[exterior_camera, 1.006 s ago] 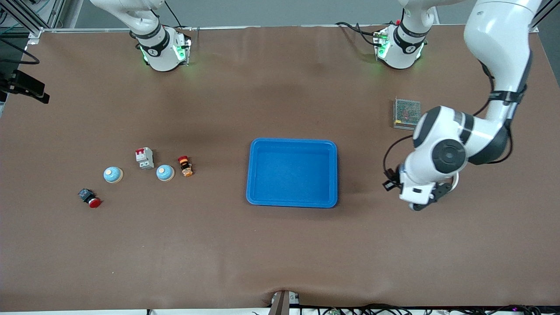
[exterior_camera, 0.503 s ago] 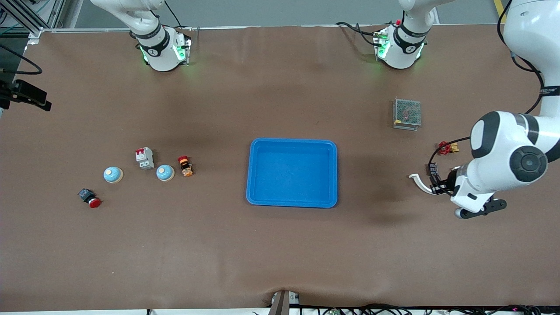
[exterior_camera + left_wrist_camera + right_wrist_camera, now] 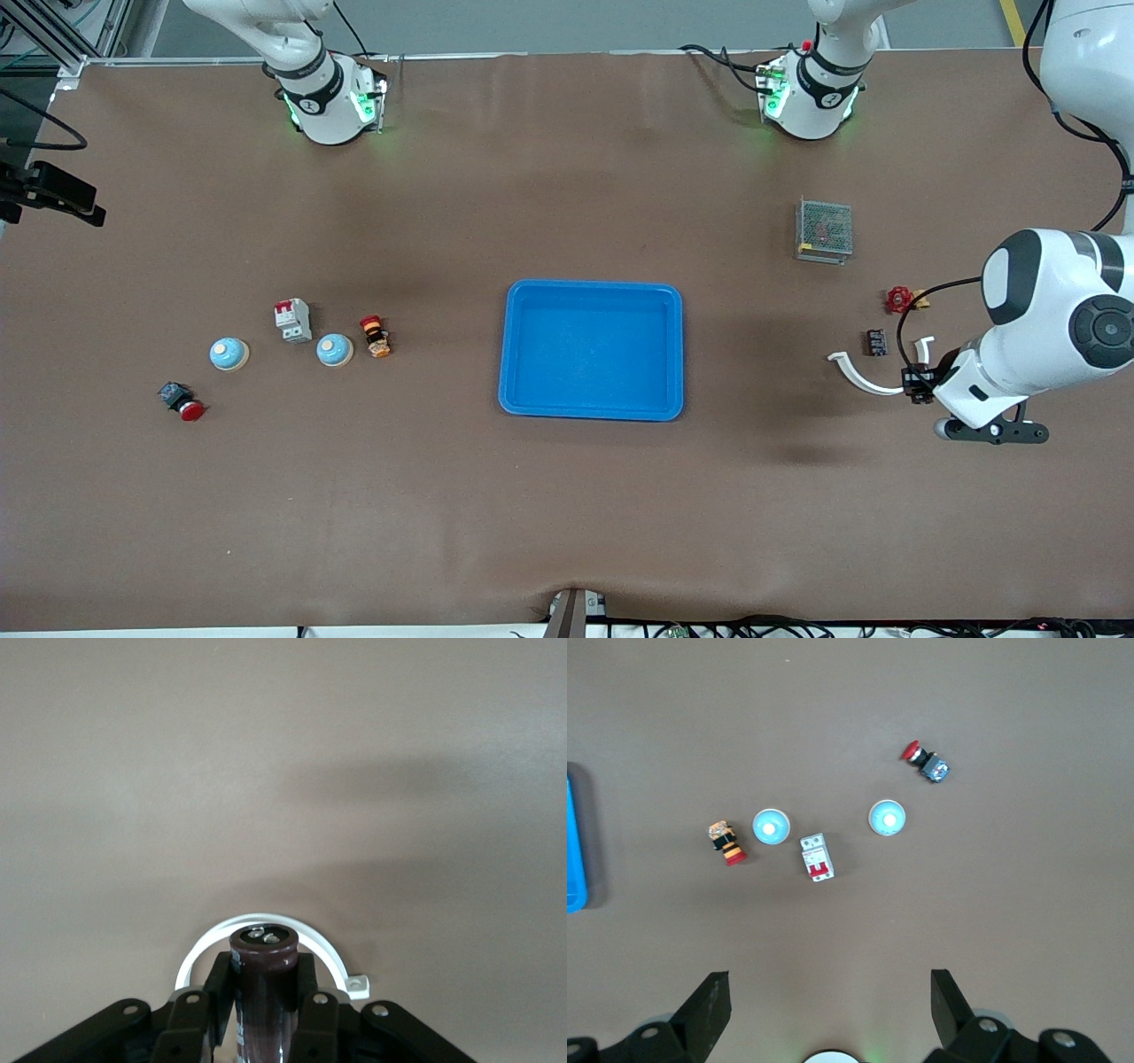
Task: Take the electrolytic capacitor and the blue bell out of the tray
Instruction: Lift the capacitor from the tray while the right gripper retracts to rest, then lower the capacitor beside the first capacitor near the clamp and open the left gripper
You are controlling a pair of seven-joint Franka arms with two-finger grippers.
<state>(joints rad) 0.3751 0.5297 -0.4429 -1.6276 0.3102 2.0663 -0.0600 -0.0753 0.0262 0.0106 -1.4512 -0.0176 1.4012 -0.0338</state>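
**benchrat:** Left gripper (image 3: 264, 1010) has its jaws clamped on the electrolytic capacitor (image 3: 263, 979), a dark brown can held by its sides, silver terminals on the end face. It's up over the tabletop (image 3: 567, 514) at the left arm's end, right above that white curved clip (image 3: 858, 372). If it lets go here, I'd guess the can lands on the clip's arc and rolls or tips toward the small black part (image 3: 876, 342) and the red knob (image 3: 899, 299), up around 12 o'clock from the clip in the front view.

**solderjoe:** Could it slip early?

**benchrat:** Maybe, smooth round body in flat pads. Looks seated though.

**solderjoe:** The other arm?

**benchrat:** Right gripper (image 3: 830, 992) waits with jaws wide apart, holding nothing, high over the two blue bells (image 3: 229, 354) (image 3: 335, 350), the breaker (image 3: 293, 320) and the two push buttons (image 3: 375, 336) (image 3: 182, 401).

**solderjoe:** And the tray?

**benchrat:** Tray (image 3: 509, 354) sits mid-tabletop, bright blue, rounded corners, raised rim, nothing in it. Bells are about 9 o'clock from it.
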